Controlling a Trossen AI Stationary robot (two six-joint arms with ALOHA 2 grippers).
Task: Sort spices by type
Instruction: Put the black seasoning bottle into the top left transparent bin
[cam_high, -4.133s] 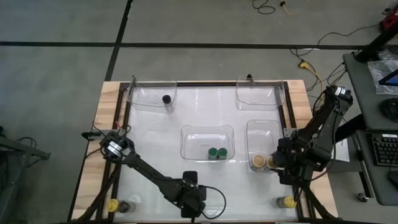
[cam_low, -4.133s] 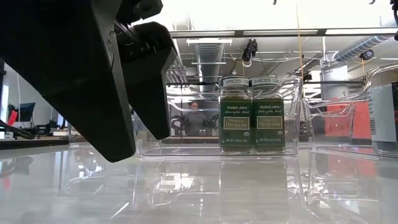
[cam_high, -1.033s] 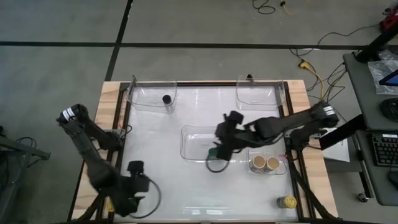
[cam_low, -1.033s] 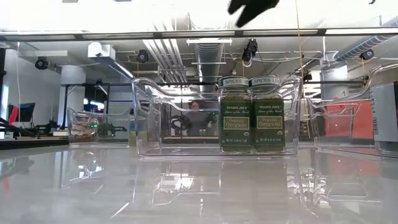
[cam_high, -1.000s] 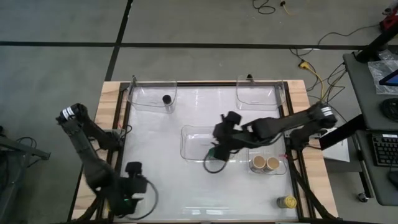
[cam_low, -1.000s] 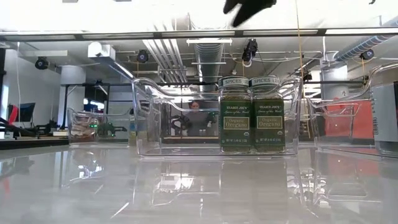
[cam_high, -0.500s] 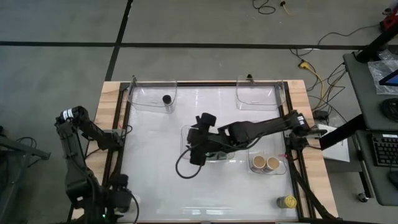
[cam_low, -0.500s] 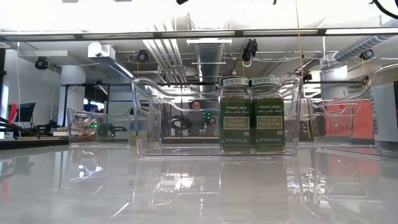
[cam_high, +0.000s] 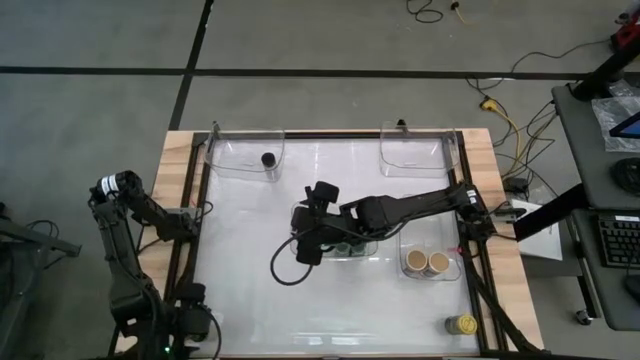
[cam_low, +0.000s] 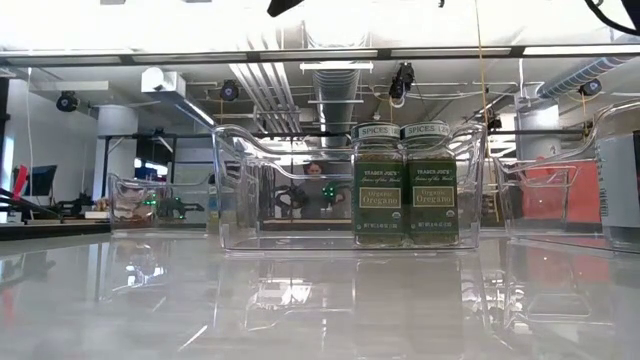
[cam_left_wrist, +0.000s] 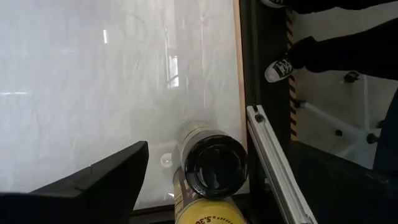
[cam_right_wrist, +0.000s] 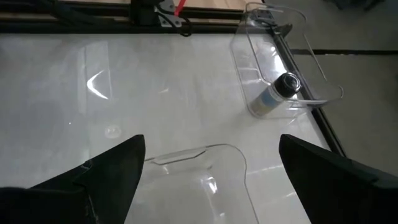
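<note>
From above, the right gripper (cam_high: 308, 240) reaches across the table (cam_high: 250, 290) and hangs over the left end of the middle tray (cam_high: 297, 215), where the two green jars sit, mostly hidden under the arm. Two tan jars (cam_high: 428, 263) stand together in the right tray (cam_high: 428, 203); one black jar (cam_high: 268, 159) stands in the far-left tray (cam_high: 235, 150); a yellow jar (cam_high: 460, 325) waits alone at the near-right corner. The far-right tray (cam_high: 412, 150) holds nothing visible. The left gripper (cam_high: 175, 328) sits at the near-left corner.

From table height, the green jars (cam_low: 404, 185) stand upright, side by side and touching, inside the clear tray; only a dark tip of the arm shows at the top edge.

The left wrist view shows both fingers (cam_left_wrist: 99, 180) spread wide apart, nothing between, and two jars, one with a dark lid and one with a yellow lid, standing side by side just by the table's edge.

The right wrist view shows both fingers (cam_right_wrist: 106, 171) spread wide apart and empty, with the black jar (cam_right_wrist: 278, 90) ahead in its tray.

The likely trouble: the left gripper could nudge those jars off the edge if it closes off-centre, and the right arm's trailing cable could snag the middle tray's wall.
</note>
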